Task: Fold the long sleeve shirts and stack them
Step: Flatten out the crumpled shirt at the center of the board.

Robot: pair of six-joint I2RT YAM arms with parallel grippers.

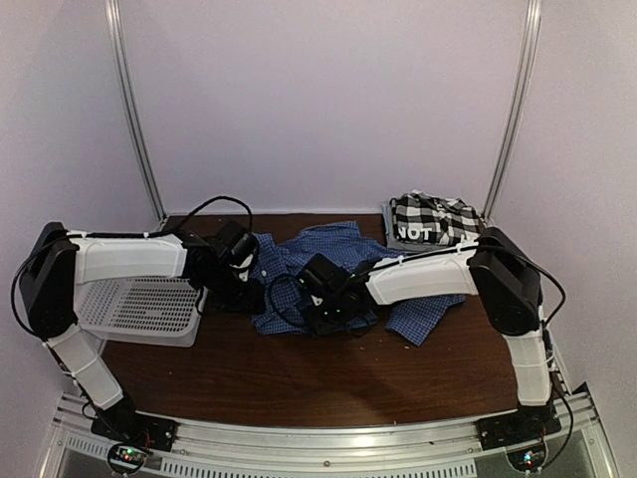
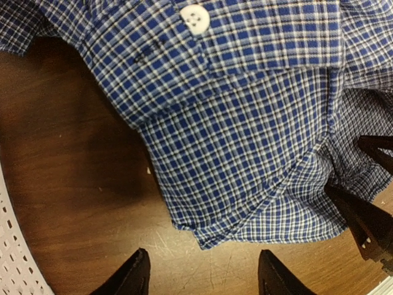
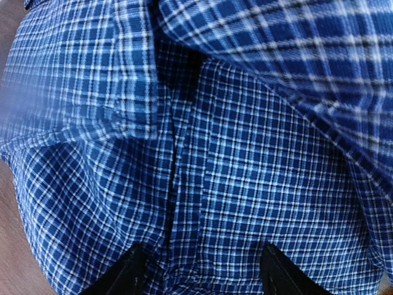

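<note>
The blue fine-checked shirt (image 1: 333,261) lies crumpled in the middle of the table, a white button (image 2: 194,19) showing on it. My left gripper (image 2: 202,278) is open just off its left hem, over bare wood, with nothing between the fingers; in the top view the left gripper (image 1: 246,292) sits at the shirt's left edge. My right gripper (image 3: 200,279) is open and pressed low over the blue cloth, which fills that view; from above the right gripper (image 1: 320,307) is on the shirt's front middle. The black-and-white checked shirt (image 1: 430,221) lies bunched at the back right.
A white mesh basket (image 1: 139,307) sits at the left, under the left arm, and its rim (image 2: 12,258) shows beside the left gripper. The right gripper's dark fingers (image 2: 368,227) reach in from the right of the left wrist view. Brown tabletop (image 1: 299,373) lies in front of the shirt.
</note>
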